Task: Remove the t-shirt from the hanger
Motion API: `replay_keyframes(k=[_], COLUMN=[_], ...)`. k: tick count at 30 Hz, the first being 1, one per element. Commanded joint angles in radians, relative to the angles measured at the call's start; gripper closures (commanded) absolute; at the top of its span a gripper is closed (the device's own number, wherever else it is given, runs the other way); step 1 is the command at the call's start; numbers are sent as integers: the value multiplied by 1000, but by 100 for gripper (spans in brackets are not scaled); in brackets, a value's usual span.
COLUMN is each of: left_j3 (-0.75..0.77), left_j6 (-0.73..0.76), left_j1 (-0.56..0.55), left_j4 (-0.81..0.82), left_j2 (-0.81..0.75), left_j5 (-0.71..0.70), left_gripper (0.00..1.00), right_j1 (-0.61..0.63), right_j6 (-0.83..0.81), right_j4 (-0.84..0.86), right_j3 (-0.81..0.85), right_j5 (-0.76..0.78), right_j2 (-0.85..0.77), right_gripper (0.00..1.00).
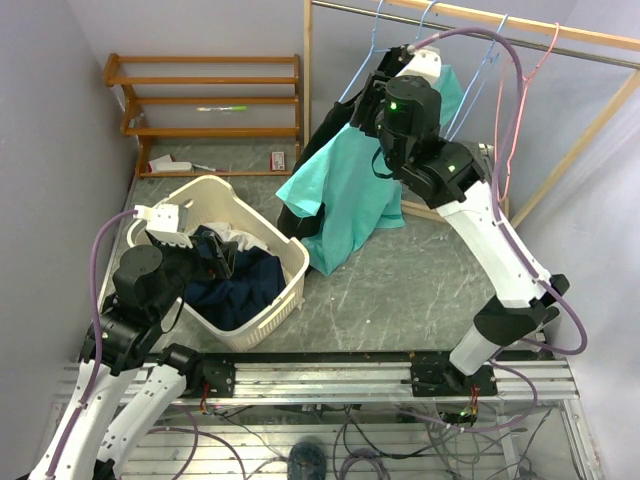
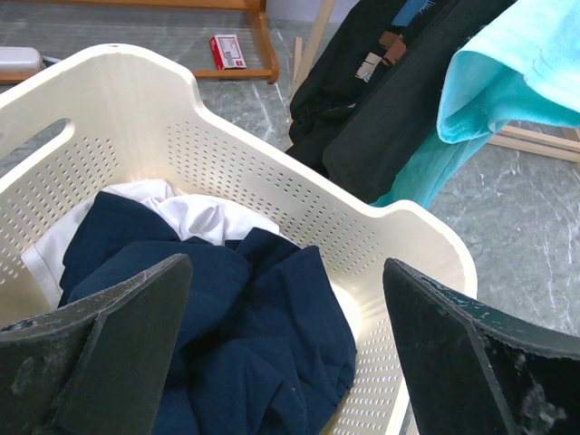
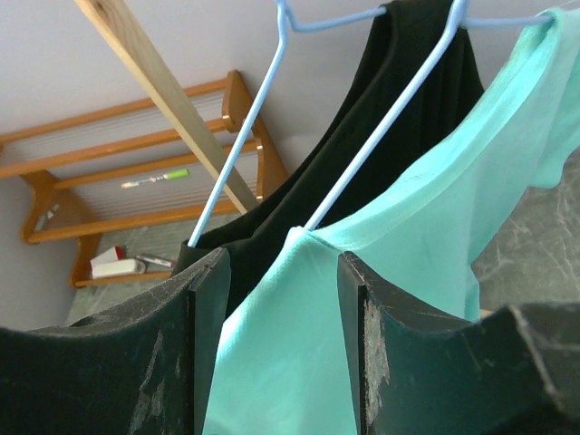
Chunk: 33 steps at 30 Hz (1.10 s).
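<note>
A teal t-shirt (image 1: 345, 190) hangs on a light-blue hanger (image 3: 381, 136) from the rail (image 1: 480, 30) at the back. My right gripper (image 1: 372, 100) is up at the shirt's left shoulder. In the right wrist view the right gripper (image 3: 281, 281) is open, its fingers either side of the teal shoulder fabric (image 3: 408, 272) just below the hanger's arm. My left gripper (image 1: 215, 250) is open and empty over the laundry basket; the left wrist view shows the left gripper (image 2: 285, 299) above a navy garment (image 2: 227, 335).
A black shirt (image 1: 325, 130) hangs on another blue hanger (image 3: 245, 145) left of the teal one. Several empty hangers (image 1: 500, 70) hang to the right. The cream basket (image 1: 290, 260) holds navy and white clothes. A wooden shelf rack (image 1: 200, 95) stands at the back left.
</note>
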Motion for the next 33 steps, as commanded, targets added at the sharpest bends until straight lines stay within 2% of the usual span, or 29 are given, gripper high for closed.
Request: replay_keyframes(k=[1,5,8,10,18,19,23,25,27,31,33], left_j3=[-3,-5,-5,-5,-5,-7,-6,-3,-1,-1,-1], left_j6=[-2,-2,0,-1,-1,0,7,9,8,6,6], left_j1=[6,6,6,6,6,6,6,6,6,6,6], left_j4=[22,23,24,24,25,27,31,28,27,26,25], left_j2=[-5,-8,-7,-5,-3,-2,8,17,21,23,22], left_j5=[16,16,19,19,22,26,44,44,47,39,38], left_gripper=[2,2,2,2,2,5,35,43,44,36,37], right_j1=[0,0,1,0,-23,-29,-52,-61,-64,-72,-72], right_j6=[2,3,2,0,-4,-1,2,2,-5,-42,-75], right_j4=[-4,-43,-39,-22,-34,-33,-17,-15,1,40,65], right_j3=[25,58,28,-17,-138,-158,-222,-236,-252,-258,-244], right_j5=[18,22,37,51,120,119,100,100,98,85,81], right_j2=[44,75,53,20,-86,-99,-140,-149,-159,-176,-185], right_gripper=[49,53,67,73,82,83,84,89,100,100,100])
